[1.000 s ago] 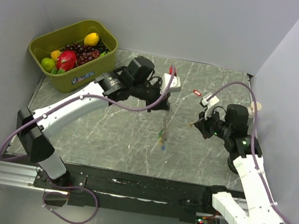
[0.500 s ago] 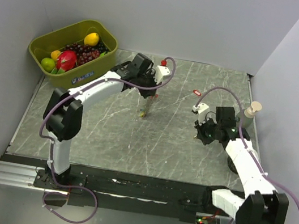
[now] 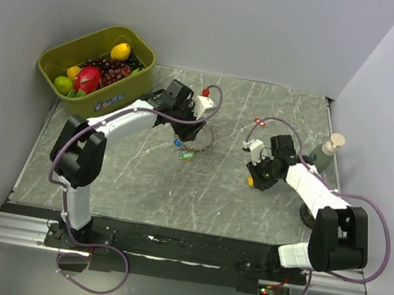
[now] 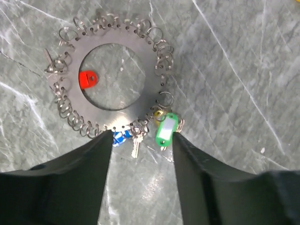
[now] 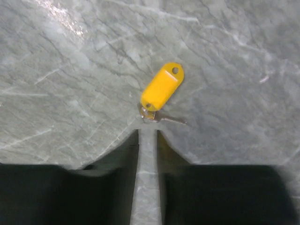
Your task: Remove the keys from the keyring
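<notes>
While the left gripper (image 4: 143, 137) hangs with fingers spread wide and empty, the keyring (image 4: 151, 77) lies flat just beyond its tips; a green key (image 4: 166, 131) and a blue key (image 4: 121, 136) (attached, it seems) sit between those tips; a red key (image 4: 87, 78) lies inside the loop. Just past the right gripper (image 5: 147, 135), its fingers narrowly parted and empty, lies a yellow key (image 5: 162, 86).
</notes>
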Available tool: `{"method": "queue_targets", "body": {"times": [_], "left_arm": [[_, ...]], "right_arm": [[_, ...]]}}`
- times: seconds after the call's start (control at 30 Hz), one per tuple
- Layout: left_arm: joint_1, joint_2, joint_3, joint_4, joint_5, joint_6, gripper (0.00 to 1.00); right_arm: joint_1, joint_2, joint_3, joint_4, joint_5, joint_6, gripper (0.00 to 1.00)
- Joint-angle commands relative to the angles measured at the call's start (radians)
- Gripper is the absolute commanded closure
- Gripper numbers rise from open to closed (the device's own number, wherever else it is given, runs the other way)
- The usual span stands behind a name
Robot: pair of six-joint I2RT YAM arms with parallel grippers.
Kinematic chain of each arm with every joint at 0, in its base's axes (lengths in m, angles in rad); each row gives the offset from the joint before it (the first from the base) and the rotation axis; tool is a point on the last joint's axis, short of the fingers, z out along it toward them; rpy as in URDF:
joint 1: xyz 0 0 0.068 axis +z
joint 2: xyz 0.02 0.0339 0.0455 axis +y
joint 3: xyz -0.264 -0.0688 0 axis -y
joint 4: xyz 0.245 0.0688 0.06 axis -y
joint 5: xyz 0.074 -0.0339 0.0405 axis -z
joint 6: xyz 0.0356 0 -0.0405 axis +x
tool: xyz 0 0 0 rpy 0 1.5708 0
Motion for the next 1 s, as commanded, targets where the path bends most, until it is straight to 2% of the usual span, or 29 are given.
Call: {"method": "queue_targets", "body": {"times": [0.0,0.03,0.1,0.13,0.2,0.3,0.5,0.63,0.7,0.77,0.97], "left_arm": [[0.002,-0.111,-0.023,0.056,0.040,-0.025,0.36],[0.006,-0.120,-0.024,0.054,0.049,-0.031,0.31],[0.011,-0.154,-0.026,0.042,0.052,-0.043,0.24],[0.019,-0.172,-0.029,0.042,0.055,-0.048,0.18],[0.031,-0.239,-0.049,0.045,0.060,-0.061,0.02],[0.055,-0.359,-0.098,0.062,0.061,-0.077,0.03],[0.157,-0.624,-0.233,0.144,0.054,-0.135,0.04],[0.337,-0.793,-0.339,0.221,0.040,-0.195,0.04],[0.374,-0.838,-0.351,0.211,-0.048,-0.210,0.04],[0.410,-0.897,-0.406,0.233,-0.104,-0.223,0.04],[0.439,-0.959,-0.502,0.289,-0.103,-0.250,0.04]], "right_arm": [[0.010,-0.021,0.041,0.035,-0.018,-0.004,0.59],[0.010,-0.034,0.042,0.035,-0.019,-0.001,0.48],[0.010,-0.087,0.047,0.027,-0.030,0.006,0.37],[0.010,-0.115,0.051,0.023,-0.030,0.009,0.22],[0.008,-0.207,0.064,0.007,-0.024,0.034,0.00],[0.005,-0.363,0.074,0.019,0.025,0.071,0.00],[-0.004,-0.688,0.025,0.168,0.134,0.106,0.00],[-0.004,-0.888,-0.109,0.346,0.255,0.141,0.00],[-0.004,-0.966,-0.140,0.369,0.301,0.176,0.00],[-0.004,-0.994,-0.153,0.357,0.355,0.236,0.00],[-0.002,-1.063,-0.220,0.374,0.398,0.269,0.00]]}}
